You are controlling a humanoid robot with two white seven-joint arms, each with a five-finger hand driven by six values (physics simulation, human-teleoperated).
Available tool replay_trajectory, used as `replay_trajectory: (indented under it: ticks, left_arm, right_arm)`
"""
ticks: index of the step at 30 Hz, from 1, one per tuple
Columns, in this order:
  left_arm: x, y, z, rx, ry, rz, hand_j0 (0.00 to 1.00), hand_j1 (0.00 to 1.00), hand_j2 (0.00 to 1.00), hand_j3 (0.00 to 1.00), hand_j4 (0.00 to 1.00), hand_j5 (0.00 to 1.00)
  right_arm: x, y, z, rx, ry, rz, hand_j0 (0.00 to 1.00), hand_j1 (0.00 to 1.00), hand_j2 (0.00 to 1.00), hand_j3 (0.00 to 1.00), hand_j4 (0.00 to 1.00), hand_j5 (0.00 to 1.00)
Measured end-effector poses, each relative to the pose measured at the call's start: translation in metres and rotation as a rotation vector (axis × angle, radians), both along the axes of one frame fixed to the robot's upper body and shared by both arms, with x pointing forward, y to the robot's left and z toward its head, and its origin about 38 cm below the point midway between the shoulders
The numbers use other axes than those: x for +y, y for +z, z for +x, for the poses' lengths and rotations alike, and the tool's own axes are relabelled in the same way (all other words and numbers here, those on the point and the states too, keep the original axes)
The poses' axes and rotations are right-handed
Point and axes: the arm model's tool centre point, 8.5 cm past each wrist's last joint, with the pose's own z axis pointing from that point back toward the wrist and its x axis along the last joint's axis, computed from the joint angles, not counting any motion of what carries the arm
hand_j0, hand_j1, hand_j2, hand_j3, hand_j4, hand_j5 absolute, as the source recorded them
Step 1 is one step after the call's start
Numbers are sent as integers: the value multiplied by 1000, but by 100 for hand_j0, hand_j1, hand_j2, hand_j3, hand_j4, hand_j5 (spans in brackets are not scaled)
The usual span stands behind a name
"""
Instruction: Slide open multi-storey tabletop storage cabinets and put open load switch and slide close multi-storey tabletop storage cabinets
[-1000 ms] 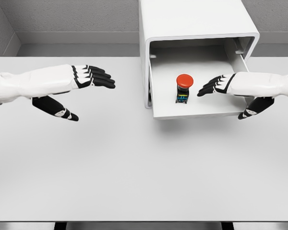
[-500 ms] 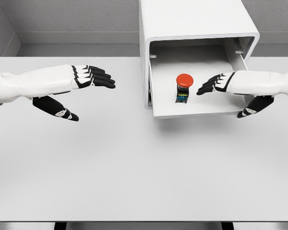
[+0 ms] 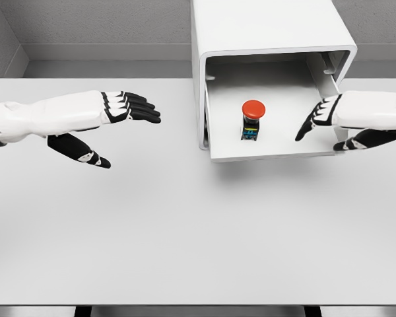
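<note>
A white storage cabinet (image 3: 264,30) stands at the back of the table with its drawer (image 3: 277,148) slid out toward me. Upright in the drawer sits the load switch (image 3: 252,119), a small dark body with a red round cap. My right hand (image 3: 317,122) hovers over the drawer's right part, open, its fingers pointing left and down, apart from the switch. Over the left side of the table my left hand (image 3: 129,112) stays open, fingers stretched toward the cabinet, holding nothing.
The white table (image 3: 185,231) spreads wide in front of the cabinet. A grey wall runs behind it, and the table's front edge lies near the bottom of the view.
My right hand has drawn back to the right, away from the switch, and its fingers now tilt downward. The left hand and the switch have hardly moved.
</note>
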Motion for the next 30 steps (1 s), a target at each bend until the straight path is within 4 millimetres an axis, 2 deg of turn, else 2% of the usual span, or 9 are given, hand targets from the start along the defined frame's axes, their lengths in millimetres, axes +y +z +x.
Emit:
replay_trajectory:
  ticks: [7, 10, 12, 17, 24, 26, 30]
  left_arm:
    - [0, 0, 0, 0, 0, 0, 100, 100, 100, 100, 100, 100]
    - [0, 0, 0, 0, 0, 0, 100, 100, 100, 100, 100, 100]
    - [0, 0, 0, 0, 0, 0, 100, 100, 100, 100, 100, 100]
    - [1, 1, 0, -1, 1, 0, 100, 100, 100, 100, 100, 100]
    - [4, 10, 0, -17, 4, -2, 100, 100, 100, 100, 100, 100]
    - [7, 14, -1, -22, 10, 5, 100, 100, 100, 100, 100, 100]
    - [9, 16, -1, -18, 10, -4, 100, 100, 100, 100, 100, 100]
  right_arm:
    - [-10, 9, -4, -17, -31, 29, 13, 13, 13, 13, 13, 13]
    - [-7, 4, -7, -8, -23, 40, 13, 13, 13, 13, 13, 13]
    - [-5, -10, -10, 27, -18, 43, 13, 13, 13, 13, 13, 13]
    - [-2, -27, -15, 70, -13, 51, 13, 13, 13, 13, 13, 13]
    - [3, -39, -17, 100, -2, 64, 13, 13, 13, 13, 13, 13]
    - [6, -48, -19, 124, 1, 73, 13, 13, 13, 13, 13, 13]
    - [10, -48, -17, 121, 12, 80, 13, 13, 13, 13, 13, 13]
